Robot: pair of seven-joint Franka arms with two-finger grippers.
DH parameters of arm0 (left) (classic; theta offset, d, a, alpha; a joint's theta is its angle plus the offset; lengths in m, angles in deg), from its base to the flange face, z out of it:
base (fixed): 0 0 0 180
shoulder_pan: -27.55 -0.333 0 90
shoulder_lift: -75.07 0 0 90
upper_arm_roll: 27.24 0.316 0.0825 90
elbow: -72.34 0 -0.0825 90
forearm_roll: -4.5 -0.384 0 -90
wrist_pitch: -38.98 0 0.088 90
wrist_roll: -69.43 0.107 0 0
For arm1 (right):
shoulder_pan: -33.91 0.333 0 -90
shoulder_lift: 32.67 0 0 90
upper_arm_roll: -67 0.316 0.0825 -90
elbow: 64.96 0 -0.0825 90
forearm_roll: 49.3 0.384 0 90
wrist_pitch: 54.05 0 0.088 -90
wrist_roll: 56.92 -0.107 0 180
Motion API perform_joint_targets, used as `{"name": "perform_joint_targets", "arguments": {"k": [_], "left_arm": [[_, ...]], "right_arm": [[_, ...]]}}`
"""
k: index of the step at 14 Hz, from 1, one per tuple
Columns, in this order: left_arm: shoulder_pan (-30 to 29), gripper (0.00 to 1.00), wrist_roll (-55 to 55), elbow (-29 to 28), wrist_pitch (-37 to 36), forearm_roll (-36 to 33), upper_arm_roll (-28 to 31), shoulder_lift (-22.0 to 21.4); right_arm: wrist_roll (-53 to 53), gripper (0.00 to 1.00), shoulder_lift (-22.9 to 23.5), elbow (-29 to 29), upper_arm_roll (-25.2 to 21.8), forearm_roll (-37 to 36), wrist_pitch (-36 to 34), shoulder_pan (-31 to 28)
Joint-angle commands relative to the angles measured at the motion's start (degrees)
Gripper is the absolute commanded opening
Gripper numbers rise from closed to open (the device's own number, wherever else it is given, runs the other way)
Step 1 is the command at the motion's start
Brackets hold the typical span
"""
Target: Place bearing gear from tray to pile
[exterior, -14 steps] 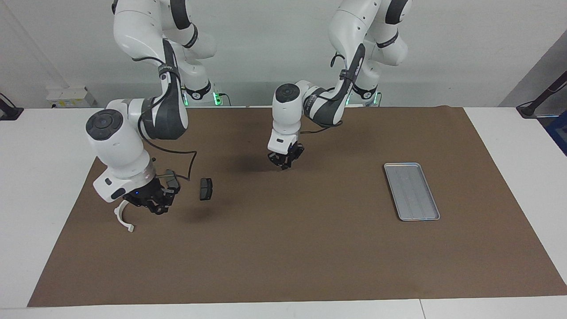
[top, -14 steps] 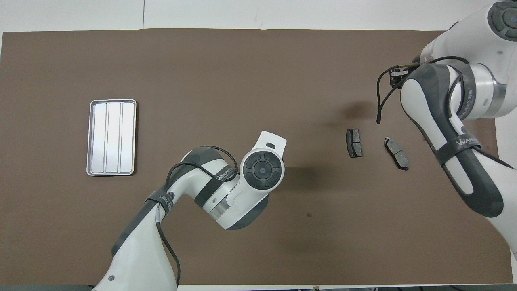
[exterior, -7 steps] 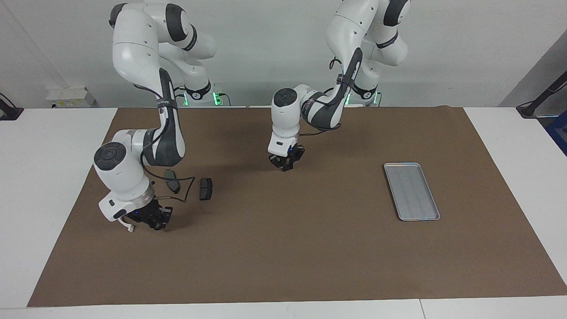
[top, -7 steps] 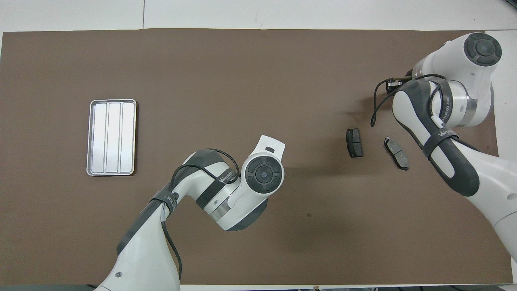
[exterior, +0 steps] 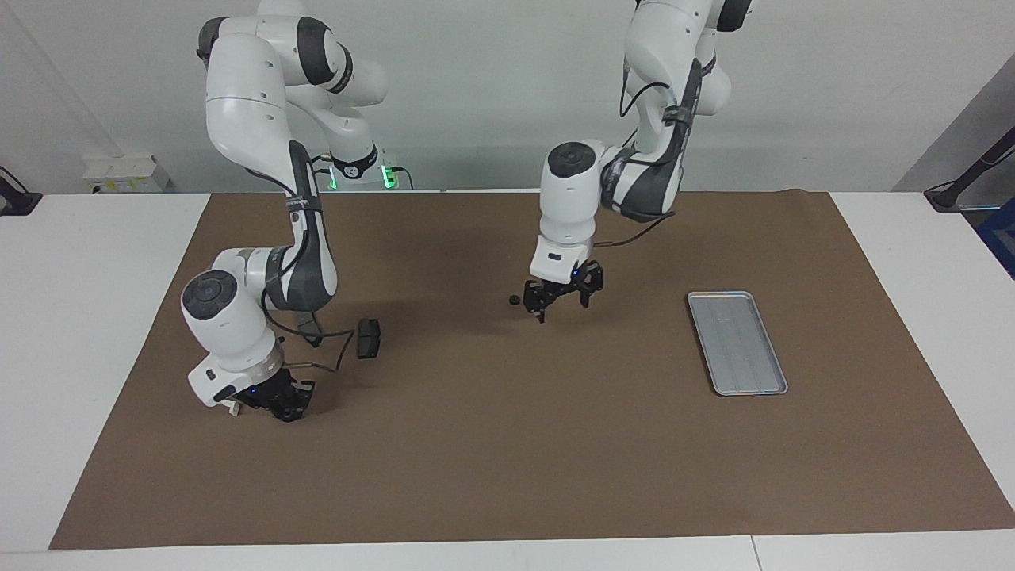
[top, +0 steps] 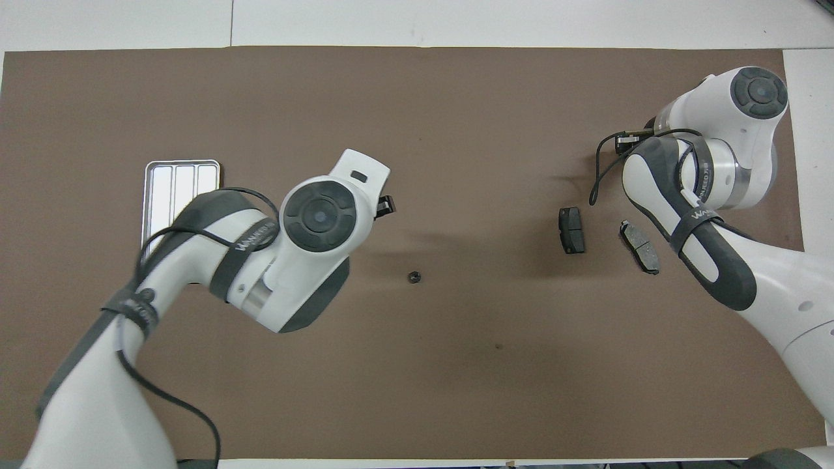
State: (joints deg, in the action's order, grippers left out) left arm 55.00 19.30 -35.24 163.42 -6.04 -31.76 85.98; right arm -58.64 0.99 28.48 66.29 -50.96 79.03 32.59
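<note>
under the right gripper (exterior: 273, 400), the white bracket (exterior: 232, 409) barely shows.

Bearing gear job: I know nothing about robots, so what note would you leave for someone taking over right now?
Left pincer: open and empty, over the mat beside the bearing gear.
Right pincer: down low at the pile.
Bearing gear: loose on the mat, between the tray and the pile.
Tray: nothing in it.
Done: gear is out of the tray.
Left: carry it over to the pile.
</note>
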Motion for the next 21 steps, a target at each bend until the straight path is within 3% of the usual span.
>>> {"name": "perform_joint_targets", "arguments": {"k": [1, 2, 3, 4, 6, 8, 11, 13, 18, 21], "left_arm": [[-7.82, 1.0, 13.85, -1.49, -8.13, -0.19, -0.58, -9.21], [-11.07, 1.0, 20.71, -1.58, -11.73, 1.47, -0.4, -12.37], [-15.8, 1.0, 29.39, -1.66, -15.16, 3.75, -0.31, -15.8], [-20.64, 1.0, 37.57, -1.58, -18.32, 5.51, -0.31, -18.35], [-27.34, 1.0, 45.88, -0.01, -22.03, 8.5, -0.14, -20.83], [-28.77, 1.0, 47.23, 5.07, -27.38, 9.13, -0.14, -20.32], [-28.86, 1.0, 47.14, 13.26, -35.13, 10.44, 0.04, -17.68], [-28.95, 1.0, 47.14, 13.19, -34.79, 11.59, 0.13, -17.59], [-28.95, 1.0, 47.23, 13.19, -35.5, 11.24, 0.22, -17.5], [-28.86, 1.0, 47.41, 12.84, -34.53, 11.24, 0.22, -17.59]], "right_arm": [[-0.04, 0.1, -0.34, 1.48, 0.79, 0.08, 1.56, -0.88], [-0.12, 0.64, -0.43, 1.48, 0.79, 0.08, 1.39, -0.79], [-0.13, 0.91, -0.95, 1.39, 0.79, 0.08, 0.69, -0.53], [-0.04, 1.0, -2.18, 1.31, 0.7, -0.44, -0.8, -0.18], [-0.65, 1.0, -5.69, 0.6, 0.7, -0.89, -6.59, 1.66], [-5.11, 1.0, -9.64, 0.51, 0.7, -0.89, -12.47, 4.38], [-20.55, 1.0, -13.51, 0.51, 0.7, -0.89, -19.43, 11.92], [-33.19, 1.0, -14.84, 1.13, 0.7, -0.98, -21.81, 18.69], [-58.88, 1.0, -17.48, 6.74, 0.97, -0.89, -17.44, 31.53], [-65.85, 1.0, -17.48, 12.19, 0.97, -0.89, -9.71, 36.63]]}}
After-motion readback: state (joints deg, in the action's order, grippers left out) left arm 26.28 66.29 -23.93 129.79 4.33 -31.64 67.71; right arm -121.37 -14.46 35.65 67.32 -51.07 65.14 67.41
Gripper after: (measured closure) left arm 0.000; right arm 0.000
